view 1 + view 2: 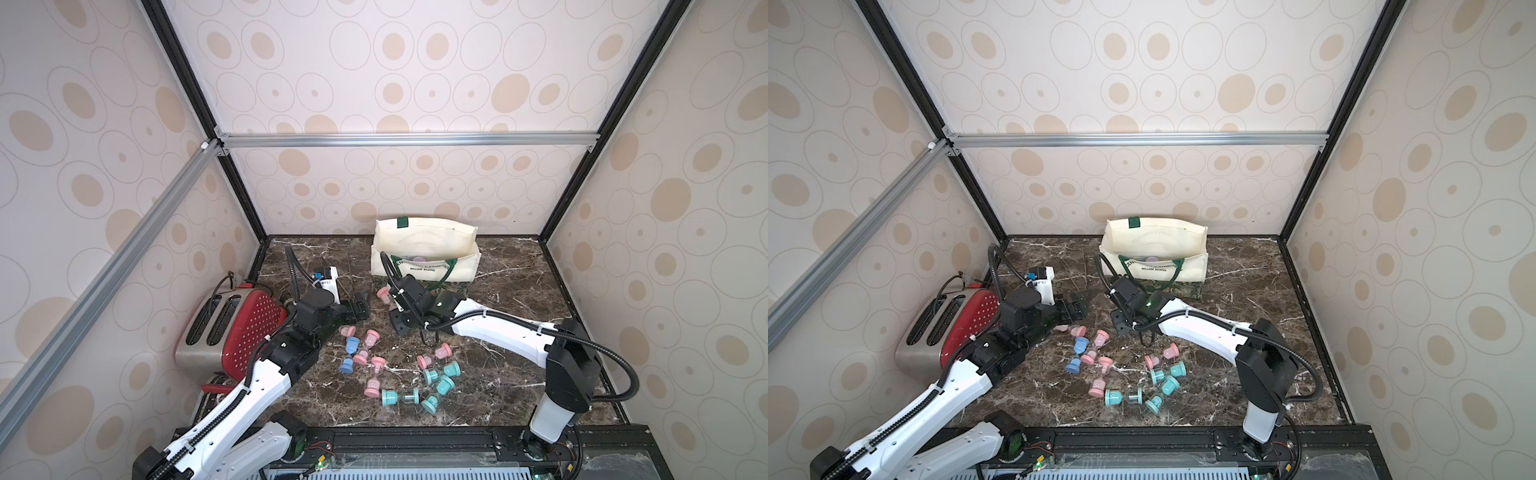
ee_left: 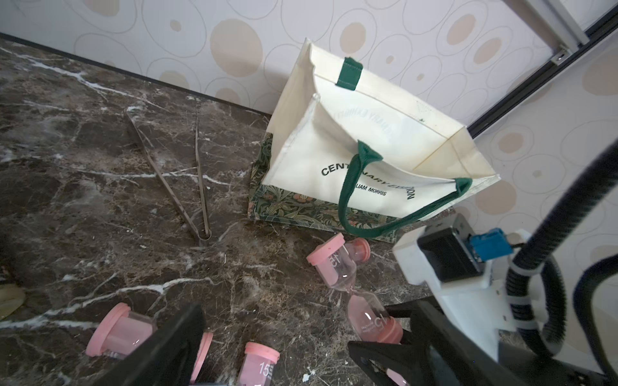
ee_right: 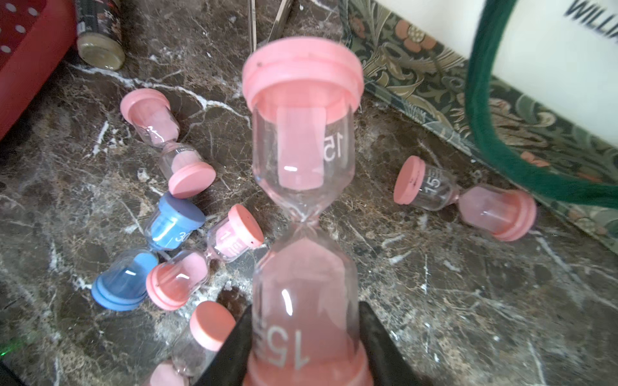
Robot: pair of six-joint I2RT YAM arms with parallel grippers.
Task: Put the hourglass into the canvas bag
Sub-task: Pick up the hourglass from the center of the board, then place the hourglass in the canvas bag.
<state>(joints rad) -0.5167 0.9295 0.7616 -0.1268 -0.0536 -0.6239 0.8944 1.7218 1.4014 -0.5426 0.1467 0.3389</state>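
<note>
A pink hourglass (image 3: 302, 207) marked 15 is gripped by its lower bulb in my right gripper (image 3: 304, 320), which is shut on it. The black fingers (image 3: 374, 334) press both sides of the glass. In the left wrist view this hourglass (image 2: 347, 277) hangs tilted just in front of the canvas bag (image 2: 368, 133). The cream bag (image 1: 424, 253) stands open against the back wall, one green handle draped down its front. My right gripper (image 1: 394, 308) is below the bag's left front corner. To its left, my left gripper (image 1: 360, 306) is open and holds nothing.
Several pink, blue and teal hourglasses (image 1: 432, 374) lie scattered on the marble table (image 1: 519, 299). One pink hourglass (image 3: 465, 200) lies by the bag's floral base. A red toaster (image 1: 232, 328) stands at the left, metal tongs (image 2: 174, 180) lie left of the bag, and a small jar (image 3: 100, 36) sits near the toaster.
</note>
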